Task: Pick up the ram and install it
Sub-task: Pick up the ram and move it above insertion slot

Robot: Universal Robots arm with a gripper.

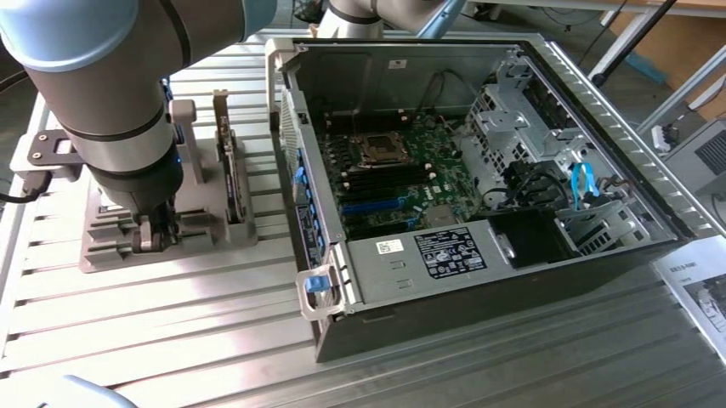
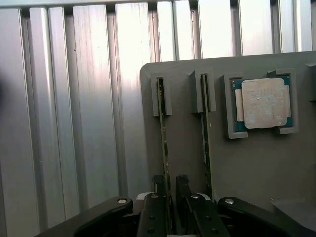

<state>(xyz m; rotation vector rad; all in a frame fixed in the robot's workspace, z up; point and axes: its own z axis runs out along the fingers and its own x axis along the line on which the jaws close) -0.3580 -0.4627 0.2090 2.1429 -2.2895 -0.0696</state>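
Straddling the ram (image 2: 165, 143), the pincer (image 2: 169, 183) stands spread, one finger on each side with a slim gap showing. The ram stands on edge in an end slot of the grey holder (image 2: 247, 168), beside a second stick (image 2: 205, 133) and a processor chip (image 2: 264, 103) in the same holder on the desk (image 2: 74, 123).

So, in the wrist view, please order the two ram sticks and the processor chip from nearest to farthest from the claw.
1. Ram stick, inside the open claw.
2. Second ram stick, next slot.
3. Processor chip, square pocket beyond.
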